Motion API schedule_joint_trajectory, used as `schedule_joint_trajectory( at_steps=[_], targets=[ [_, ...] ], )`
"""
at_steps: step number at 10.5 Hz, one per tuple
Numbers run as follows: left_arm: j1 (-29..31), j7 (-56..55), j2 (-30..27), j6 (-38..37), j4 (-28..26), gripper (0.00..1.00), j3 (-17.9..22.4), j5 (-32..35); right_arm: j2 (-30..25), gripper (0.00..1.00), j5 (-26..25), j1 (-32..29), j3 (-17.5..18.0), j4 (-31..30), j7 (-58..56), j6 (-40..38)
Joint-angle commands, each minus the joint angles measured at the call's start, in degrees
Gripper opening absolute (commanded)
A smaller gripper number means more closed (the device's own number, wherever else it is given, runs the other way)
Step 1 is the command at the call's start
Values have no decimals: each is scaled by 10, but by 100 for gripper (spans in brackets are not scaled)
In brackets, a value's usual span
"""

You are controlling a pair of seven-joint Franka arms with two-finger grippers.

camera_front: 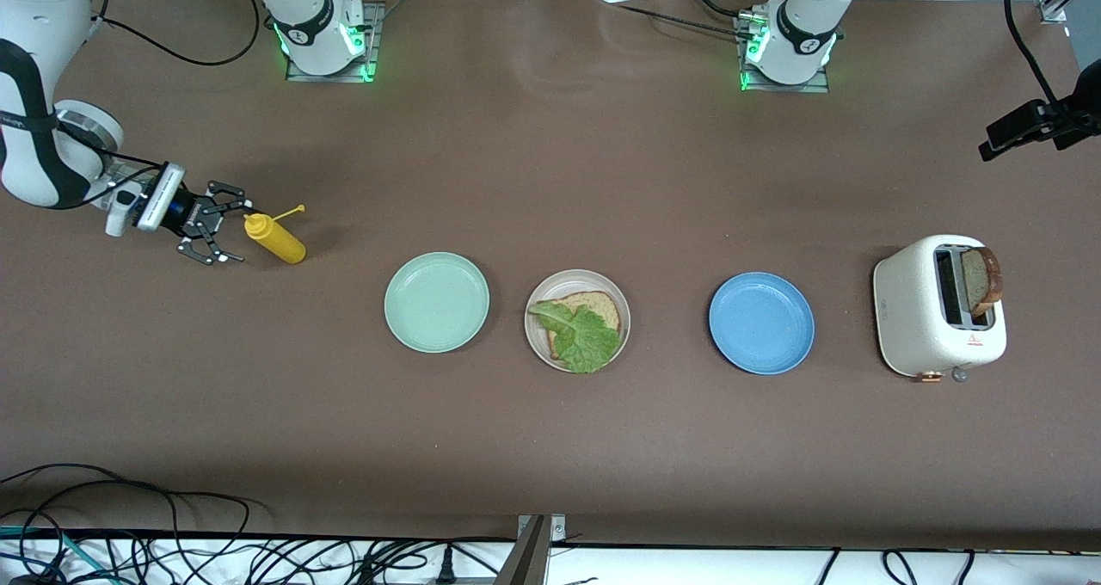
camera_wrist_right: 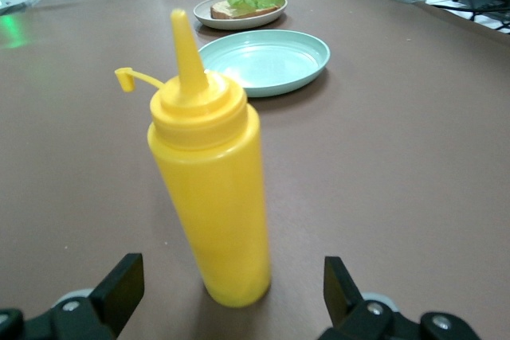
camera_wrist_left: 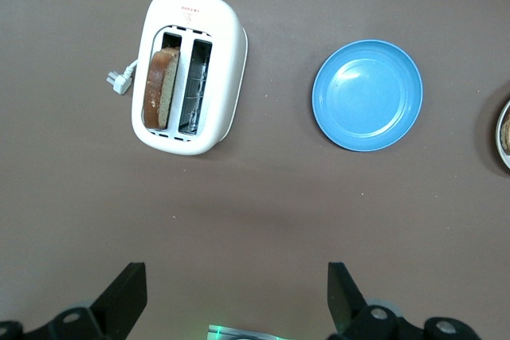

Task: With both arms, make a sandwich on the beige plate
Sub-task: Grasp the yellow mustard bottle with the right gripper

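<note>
Lettuce (camera_front: 583,341) on bread, beige plate (camera_front: 537,344) at frame center.
Toaster slice (camera_front: 981,280) lies below the left gripper (camera_wrist_left: 236,300); right gripper (camera_front: 217,224) faces the mustard bottle (camera_front: 275,237); both open, empty.

You will find little to read here. The toaster (camera_front: 938,310) carries a small red triangle warning sign on its top face, beside the slots; in the left wrist view a short brand word and a small mark sit at the same end of the toaster (camera_wrist_left: 191,69), too small to make out. Nothing else bears legible text.
</note>
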Motion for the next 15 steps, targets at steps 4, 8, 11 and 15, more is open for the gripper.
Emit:
schedule_joint_trajectory(
  at_steps=[4, 8, 11, 15],
  targets=[
    [4, 4, 6, -12, 15, 100, -3, 11, 7, 98, 25, -14, 34, -4, -26, -10],
    [3, 3, 6, -12, 15, 100, -3, 11, 6, 97, 29, -14, 51, -1, -25, -5],
    [3, 4, 6, -12, 15, 100, -3, 11, 7, 20, 29, -14, 56, 1, -26, -4],
    [3, 3, 6, -12, 15, 100, -3, 11, 2, 7, 13, -13, 71, 45, 1, 9]
  ],
)
